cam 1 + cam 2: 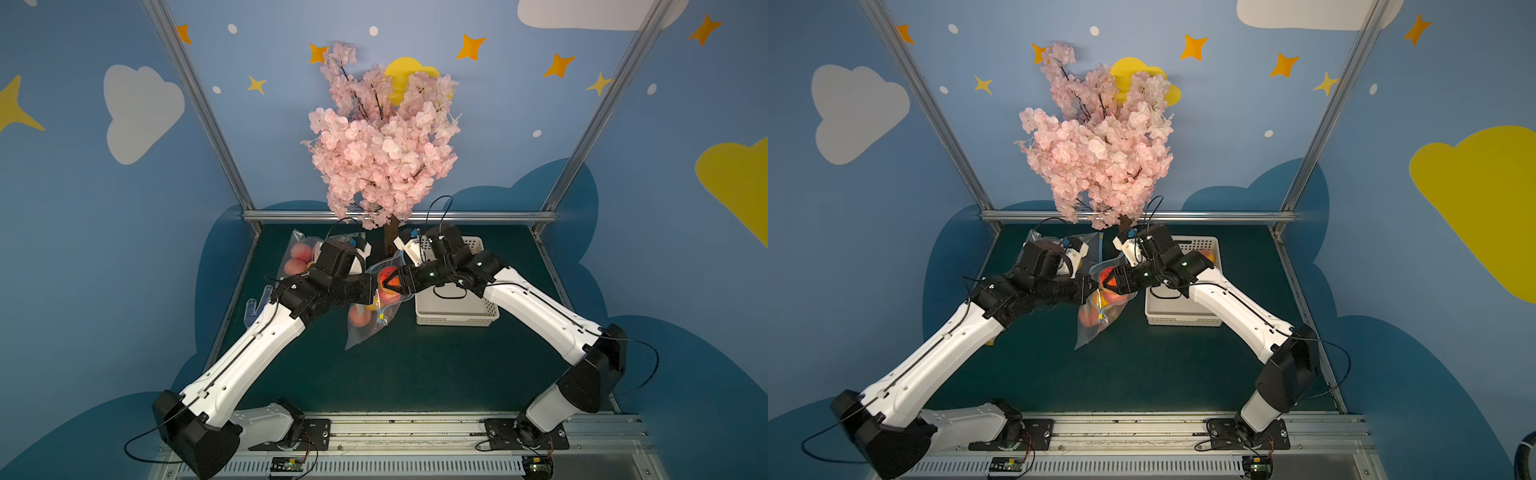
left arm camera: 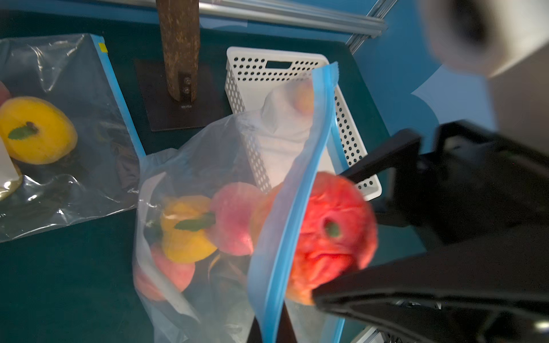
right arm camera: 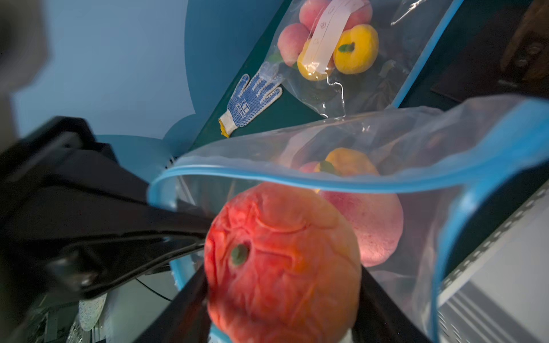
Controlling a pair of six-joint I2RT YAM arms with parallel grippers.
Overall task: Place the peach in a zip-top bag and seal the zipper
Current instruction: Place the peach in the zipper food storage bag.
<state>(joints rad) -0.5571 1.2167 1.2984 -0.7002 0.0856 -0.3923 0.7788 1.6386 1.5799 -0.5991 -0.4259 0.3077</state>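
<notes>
Our left gripper [image 1: 372, 291] pinches the rim of the zip-top bag [image 2: 193, 178]. The right gripper [image 3: 283, 274], at its three o'clock, straddles the peach [image 3: 282, 237]. It is gripping the fruit.

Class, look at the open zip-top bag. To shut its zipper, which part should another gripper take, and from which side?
Probably the blue zipper strip, not the clear film: it is a flat, continuous band. The left gripper pinches one end, so take the raised free end near the white basket, coming from the basket's side, fingers on both flat faces.
</notes>
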